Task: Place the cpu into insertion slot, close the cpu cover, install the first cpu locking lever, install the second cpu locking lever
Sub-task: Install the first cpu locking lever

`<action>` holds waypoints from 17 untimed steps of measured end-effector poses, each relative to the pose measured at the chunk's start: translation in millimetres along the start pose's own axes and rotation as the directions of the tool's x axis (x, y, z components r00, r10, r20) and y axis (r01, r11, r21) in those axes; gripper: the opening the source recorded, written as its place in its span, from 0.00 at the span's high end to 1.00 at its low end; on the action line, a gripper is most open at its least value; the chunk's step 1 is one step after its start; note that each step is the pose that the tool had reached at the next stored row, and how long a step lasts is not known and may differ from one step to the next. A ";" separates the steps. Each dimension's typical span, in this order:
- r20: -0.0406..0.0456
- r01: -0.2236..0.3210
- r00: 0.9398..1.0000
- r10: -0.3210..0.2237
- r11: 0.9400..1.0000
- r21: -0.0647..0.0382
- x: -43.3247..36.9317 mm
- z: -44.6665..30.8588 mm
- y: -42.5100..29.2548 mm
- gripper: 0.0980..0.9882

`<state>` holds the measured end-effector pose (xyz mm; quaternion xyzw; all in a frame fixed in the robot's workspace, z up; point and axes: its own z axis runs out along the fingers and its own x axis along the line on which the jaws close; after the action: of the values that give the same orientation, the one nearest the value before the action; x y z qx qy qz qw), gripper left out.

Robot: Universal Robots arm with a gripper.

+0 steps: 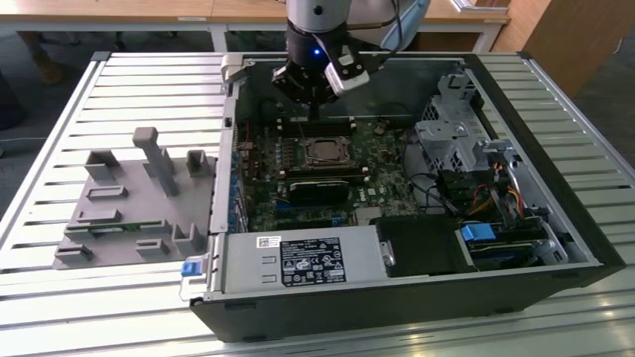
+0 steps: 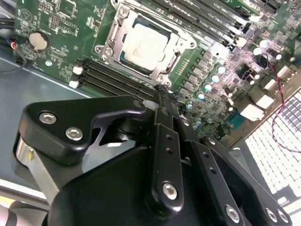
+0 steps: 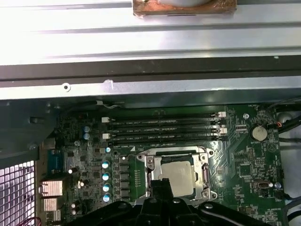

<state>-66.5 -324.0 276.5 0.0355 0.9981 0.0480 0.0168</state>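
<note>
Exterior view, left to right: grey fixture tray [image 1: 129,201] sits on the worktop [image 1: 59,297] beside the open case [image 1: 397,305], probably for parts staging. End effector [image 1: 314,115] hangs above the memory slots [image 3: 162,129], near the socket. Its fingers look closed on nothing, likely set for pushing rather than gripping. cpu [image 2: 146,43] is seated in the insertion slot [image 2: 173,56], with the cpu cover [image 2: 114,37] flat round it. Can't tell if the levers are latched. Drive cage [image 1: 451,141] is well apart.
</note>
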 end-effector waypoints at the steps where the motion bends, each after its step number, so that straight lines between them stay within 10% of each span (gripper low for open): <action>1: 0.000 0.000 1.000 0.000 1.000 0.000 0.6 0.0 -0.1 0.99; 17: 0.001 0.001 1.000 -0.001 1.000 0.000 14.4 3.7 -0.6 0.99</action>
<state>-80.7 -323.2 272.3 0.0351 0.9981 0.0480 0.0171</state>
